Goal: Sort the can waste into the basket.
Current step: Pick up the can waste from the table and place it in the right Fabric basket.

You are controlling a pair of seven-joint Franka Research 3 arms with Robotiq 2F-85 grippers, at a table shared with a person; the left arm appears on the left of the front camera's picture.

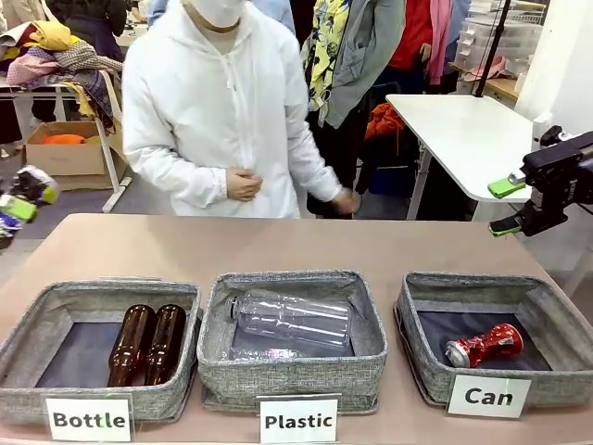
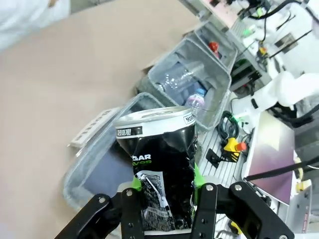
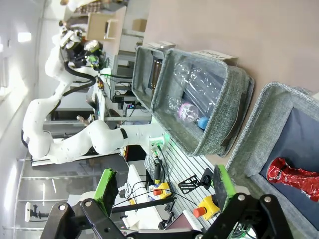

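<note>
The black can (image 2: 162,164), dented and with a silver top, stands upright between the green pads of my left gripper (image 2: 164,185), which is shut on it. In the front view that gripper (image 1: 26,198) hangs off the table's far left edge with the black can (image 1: 33,183). The crushed red can (image 1: 484,345) lies inside the grey "Can" basket (image 1: 415,326) at front right, and the right wrist view shows this red can (image 3: 294,177) in the basket (image 3: 259,130) too. My right gripper (image 1: 515,206) hovers open and empty beyond the table's right edge, behind that basket; its fingers (image 3: 106,185) stand wide apart.
The "Bottle" basket (image 1: 28,324) holds two brown bottles (image 1: 146,343). In the "Plastic" basket (image 1: 366,320) lie clear bottles (image 1: 292,320). A person in white (image 1: 213,111) stands at the far side, hands off the table. Bare tabletop (image 1: 278,246) lies behind the baskets.
</note>
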